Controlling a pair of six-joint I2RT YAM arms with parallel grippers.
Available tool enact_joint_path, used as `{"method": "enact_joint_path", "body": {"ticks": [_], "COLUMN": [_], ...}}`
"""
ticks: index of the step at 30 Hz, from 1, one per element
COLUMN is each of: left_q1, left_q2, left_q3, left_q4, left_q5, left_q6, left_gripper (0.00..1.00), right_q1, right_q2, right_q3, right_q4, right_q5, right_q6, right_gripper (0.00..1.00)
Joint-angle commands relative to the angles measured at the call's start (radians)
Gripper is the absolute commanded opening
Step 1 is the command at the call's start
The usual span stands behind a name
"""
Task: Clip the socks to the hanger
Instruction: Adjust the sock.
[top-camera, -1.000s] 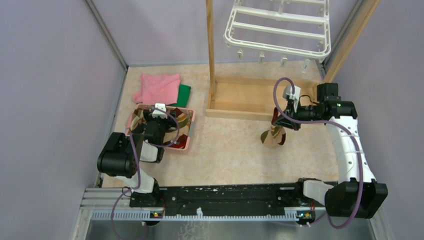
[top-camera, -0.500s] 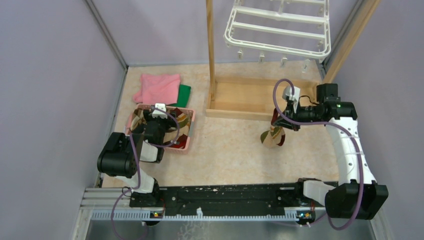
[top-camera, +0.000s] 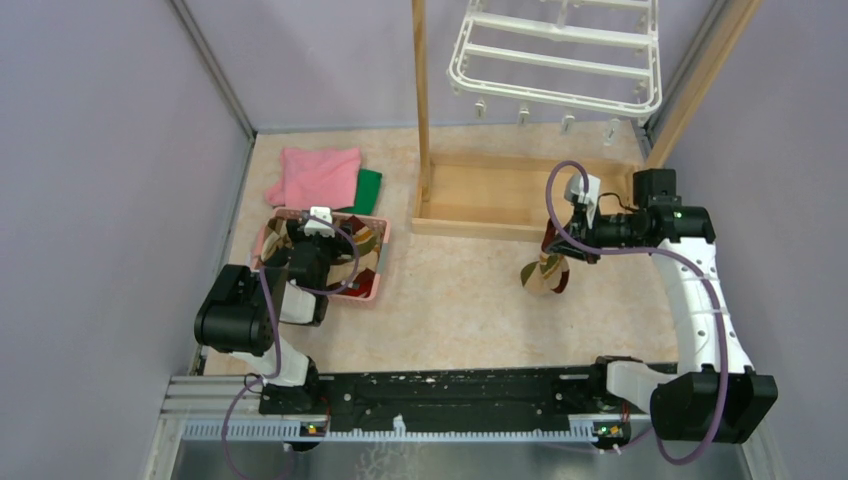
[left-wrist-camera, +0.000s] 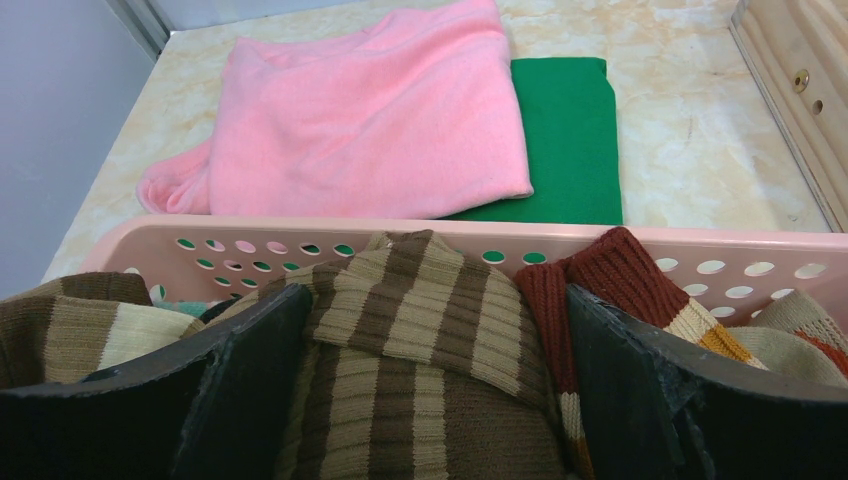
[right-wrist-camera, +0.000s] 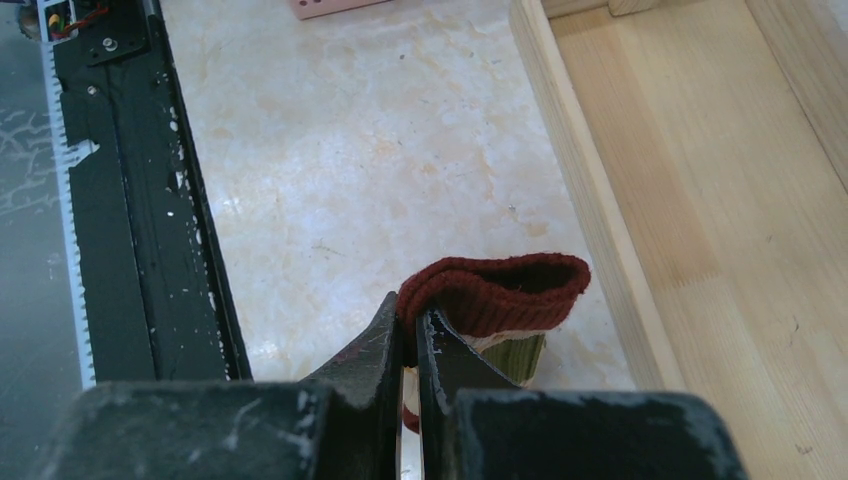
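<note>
The white hanger (top-camera: 555, 55) hangs at the back, small clips dangling from its near edge. My right gripper (top-camera: 556, 237) is shut on the dark red cuff of a red, green and tan banded sock (top-camera: 546, 270), which dangles just above the floor in front of the wooden frame. In the right wrist view the gripper (right-wrist-camera: 410, 318) pinches that cuff (right-wrist-camera: 500, 290). My left gripper (top-camera: 312, 243) is down in the pink basket, open. In the left wrist view its fingers (left-wrist-camera: 250, 370) straddle a brown-and-cream striped sock (left-wrist-camera: 430, 330), and a dark red sock (left-wrist-camera: 610, 275) lies beside it.
The pink basket (top-camera: 375, 285) holds several socks. Behind it lie a pink cloth (top-camera: 318, 175) and a green cloth (top-camera: 368, 190). A wooden frame base (top-camera: 500, 195) with a tall post (top-camera: 420, 90) stands at centre back. The black rail (top-camera: 440, 395) runs along the near edge.
The right arm has shifted only slightly, with the sock hanging in almost the same place. The left arm has not moved.
</note>
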Motion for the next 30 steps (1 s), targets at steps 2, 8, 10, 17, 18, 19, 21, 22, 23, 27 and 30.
{"method": "enact_joint_path", "body": {"ticks": [2, 8, 10, 17, 18, 19, 21, 22, 23, 27, 30], "left_q1": [0.008, 0.008, 0.008, 0.008, 0.008, 0.008, 0.008, 0.008, 0.008, 0.008, 0.008], "left_q2": [-0.002, -0.002, -0.003, -0.002, -0.002, -0.002, -0.002, -0.002, -0.002, -0.002, -0.003], "left_q3": [0.007, 0.007, 0.007, 0.007, 0.008, 0.007, 0.007, 0.007, 0.007, 0.007, 0.007], "left_q4": [-0.036, -0.036, -0.036, -0.036, -0.036, -0.036, -0.036, -0.036, -0.036, -0.036, -0.036], "left_q5": [-0.003, -0.003, -0.003, -0.003, -0.003, -0.003, -0.003, -0.003, -0.003, -0.003, -0.003], "left_q6": [-0.021, -0.022, -0.021, -0.022, -0.022, -0.022, -0.021, -0.022, -0.022, -0.022, -0.022], "left_gripper": [0.99, 0.99, 0.99, 0.99, 0.99, 0.99, 0.99, 0.99, 0.99, 0.99, 0.99], "right_q1": [0.009, 0.009, 0.009, 0.009, 0.009, 0.009, 0.01, 0.009, 0.01, 0.009, 0.01], "right_q2": [-0.037, -0.042, -0.044, -0.051, -0.052, -0.055, -0.056, -0.056, -0.057, -0.055, -0.042], "right_q3": [-0.005, -0.009, -0.008, -0.009, -0.009, -0.008, -0.009, -0.007, -0.005, 0.024, 0.093], "right_q4": [0.018, 0.022, 0.021, 0.02, 0.02, 0.02, 0.017, 0.017, 0.016, 0.04, 0.028], "right_q5": [-0.039, -0.04, -0.04, -0.045, -0.046, -0.049, -0.058, -0.064, -0.067, -0.079, -0.127], "right_q6": [-0.01, -0.007, -0.007, -0.008, -0.008, -0.008, -0.009, -0.01, -0.011, 0.019, 0.032], "right_gripper": [0.0, 0.0, 0.0, 0.0, 0.0, 0.0, 0.0, 0.0, 0.0, 0.0, 0.0]}}
